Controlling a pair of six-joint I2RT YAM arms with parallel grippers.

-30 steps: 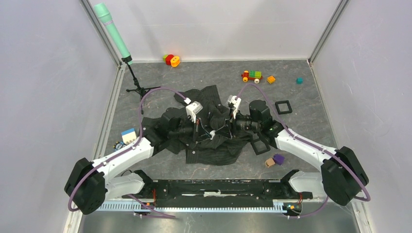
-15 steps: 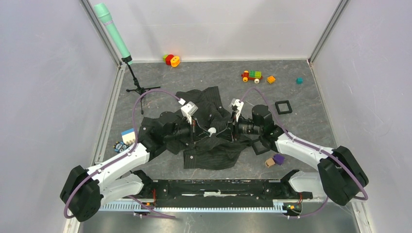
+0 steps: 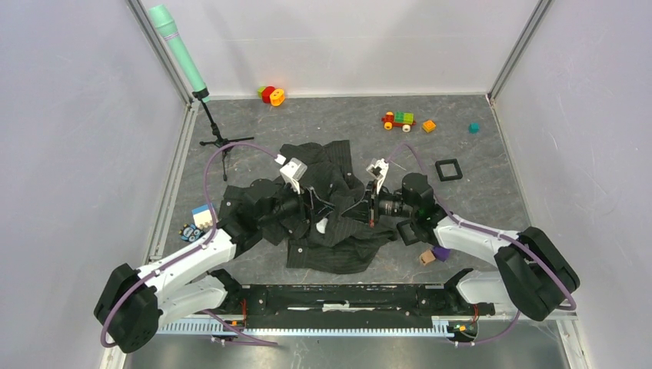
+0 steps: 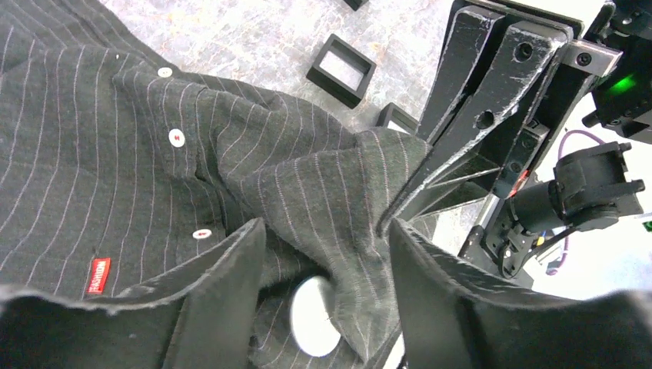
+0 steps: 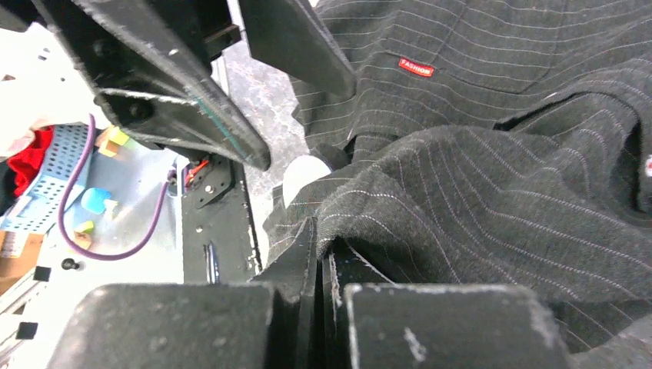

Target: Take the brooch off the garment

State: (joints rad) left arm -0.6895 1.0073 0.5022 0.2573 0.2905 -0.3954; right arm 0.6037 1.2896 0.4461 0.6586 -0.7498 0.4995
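The garment [image 3: 332, 244], a dark pinstriped shirt with white buttons [image 4: 177, 137] and a red tag [image 4: 98, 275], lies crumpled at the table's centre. My left gripper [image 3: 314, 209] [image 4: 327, 231] is open and straddles a raised fold without pinching it. A white round disc [image 4: 314, 317] [image 5: 302, 177] shows on the cloth between its fingers [image 4: 223, 292]. My right gripper [image 3: 367, 209] [image 5: 321, 227] is shut on that same fold of the garment, a short way from the left fingers [image 5: 184, 100]. The brooch is that white disc.
Black square frames lie at the right [image 3: 448, 169] [image 4: 341, 71] and under the right arm [image 3: 410, 231]. A toy train [image 3: 398, 119], orange block [image 3: 429, 125], teal cube [image 3: 474, 127], purple block [image 3: 440, 251], blue-white block [image 3: 203, 214] and a green microphone stand [image 3: 184, 60] surround the shirt.
My left gripper has opened and let go of the cloth. My right gripper has shut on the fold. My right arm and the shirt shifted slightly toward the near edge.
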